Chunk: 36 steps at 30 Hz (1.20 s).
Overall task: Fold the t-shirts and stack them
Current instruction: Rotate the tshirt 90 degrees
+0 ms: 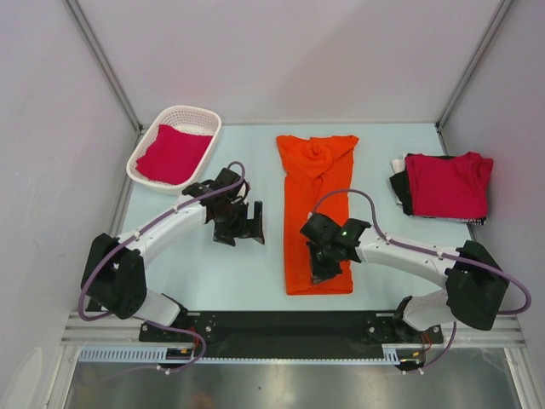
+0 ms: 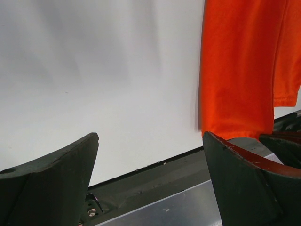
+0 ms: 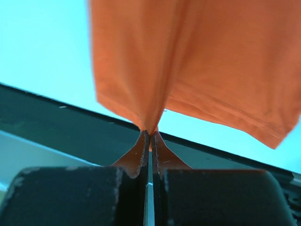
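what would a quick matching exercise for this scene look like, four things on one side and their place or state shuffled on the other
Column 1
1. orange t-shirt
2. white basket
3. left gripper
4. right gripper

Column 2
a. shut, pinching orange cloth at the near hem
b. at the far left, with a crimson shirt inside
c. open, holding nothing, just left of the orange cloth
d. laid out lengthwise in the middle, between the two arms

Pairs: 1-d, 2-b, 3-c, 4-a
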Tool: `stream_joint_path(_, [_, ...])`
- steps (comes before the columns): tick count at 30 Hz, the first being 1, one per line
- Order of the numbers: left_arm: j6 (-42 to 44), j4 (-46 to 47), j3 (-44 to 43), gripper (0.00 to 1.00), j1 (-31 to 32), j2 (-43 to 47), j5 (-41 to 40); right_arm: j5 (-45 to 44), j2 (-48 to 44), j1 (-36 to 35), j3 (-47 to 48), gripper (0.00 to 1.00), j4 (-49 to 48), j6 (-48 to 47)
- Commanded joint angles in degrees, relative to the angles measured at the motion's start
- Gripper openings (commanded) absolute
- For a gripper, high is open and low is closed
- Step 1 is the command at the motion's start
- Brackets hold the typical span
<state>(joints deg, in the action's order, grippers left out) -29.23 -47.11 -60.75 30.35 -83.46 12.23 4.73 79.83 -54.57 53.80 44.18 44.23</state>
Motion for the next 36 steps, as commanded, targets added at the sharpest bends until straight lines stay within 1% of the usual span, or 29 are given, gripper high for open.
stream_joint_path(1, [1.5,0.9,-1.2,0.98,-0.3,0.1,0.9,-1.8,0.6,1.0,-3.5,0.0,2.8,2.7])
stream_joint_path(4, [1.8,0.8,-1.5,0.98,-0.3,-0.1,1.0,-2.3,3.1,0.8,-4.2,0.0,3.8,3.1])
stream_joint_path(10, [2.0,0.6,-1.3,0.98,-0.3,0.1,1.0,-2.5,7.9,0.2,-2.1,0.0,5.1,2.4])
stream_joint_path(11, [1.9,0.7,-1.0,0.98,-0.2,0.1,1.0,-2.4,8.6,0.2,-1.8,0.01,5.5,2.4])
stream_joint_path(12, [1.8,0.7,-0.8,0.98,-0.3,0.2,1.0,-2.4,10.0,0.1,-1.2,0.05,6.8,2.3])
stream_joint_path(13, [1.8,0.6,-0.6,0.98,-0.3,0.4,1.1,-3.7,10.3,-0.4,0.0,0.24,7.9,2.5])
stream_joint_path(15, [1.7,0.9,0.5,1.0,-0.2,1.0,2.0,-6.6,9.0,-1.8,1.6,0.46,12.1,4.6])
stream_joint_path(16, [1.4,1.8,1.2,1.0,-0.3,1.9,3.7,-9.2,7.7,-3.3,3.0,0.58,13.3,5.4])
stream_joint_path(17, [0.9,2.7,3.2,1.0,-0.1,2.7,4.6,-10.6,6.0,-3.9,3.8,0.63,14.6,8.0])
stream_joint_path(18, [0.5,3.6,4.4,1.0,-0.1,3.5,5.7,-11.8,4.1,-4.4,4.5,0.66,16.4,9.2])
stream_joint_path(19, [-0.5,6.0,5.9,1.0,-0.2,5.1,6.7,-13.9,-0.5,-4.8,5.0,0.74,17.3,10.6])
stream_joint_path(21, [-2.0,8.0,10.2,1.0,0.0,6.6,9.7,-16.3,-5.3,-5.6,5.9,0.76,20.2,16.2])
stream_joint_path(22, [-3.4,10.2,11.7,1.0,0.1,8.0,10.5,-18.4,-10.6,-5.6,5.6,0.76,20.8,18.2])
stream_joint_path(24, [-5.1,12.6,16.1,1.0,1.0,9.5,12.4,-20.7,-15.6,-5.3,3.3,0.76,23.0,22.5])
stream_joint_path(25, [-7.7,15.6,17.7,1.0,1.4,11.1,13.3,-21.5,-17.8,-4.9,2.1,0.75,23.4,23.4])
stream_joint_path(26, [-9.2,17.6,21.1,1.0,1.6,12.1,14.3,-21.5,-21.7,-4.1,0.5,0.74,24.1,24.1])
stream_joint_path(27, [-11.1,19.9,22.9,1.0,2.5,13.1,16.1,-21.3,-23.3,-2.5,-2.0,0.74,24.3,24.4])
stream_joint_path(28, [-15.4,25.3,24.9,1.0,3.0,15.5,16.9,-20.7,-24.6,-1.9,-3.4,0.74,24.5,24.8])
stream_joint_path(30, [-19.6,31.0,29.9,1.0,4.4,17.6,17.7,-20.4,-28.0,-0.2,-6.4,0.73,25.2,25.1])
stream_joint_path(31, [-22.9,35.2,30.9,1.0,4.9,18.6,17.7,-20.3,-28.9,0.2,-7.1,0.73,25.5,25.6])
stream_joint_path(32, [-23.7,36.8,31.9,1.0,5.4,18.8,17.4,-20.3,-29.7,0.5,-7.8,0.73,25.6,25.7])
stream_joint_path(34, [-25.3,37.7,31.4,1.0,7.6,17.2,15.6,-20.0,-31.6,1.6,-9.7,0.73,25.7,26.0])
stream_joint_path(36, [-26.4,37.9,29.7,1.0,11.3,14.1,14.5,-19.5,-32.7,2.5,-10.8,0.72,25.3,26.1])
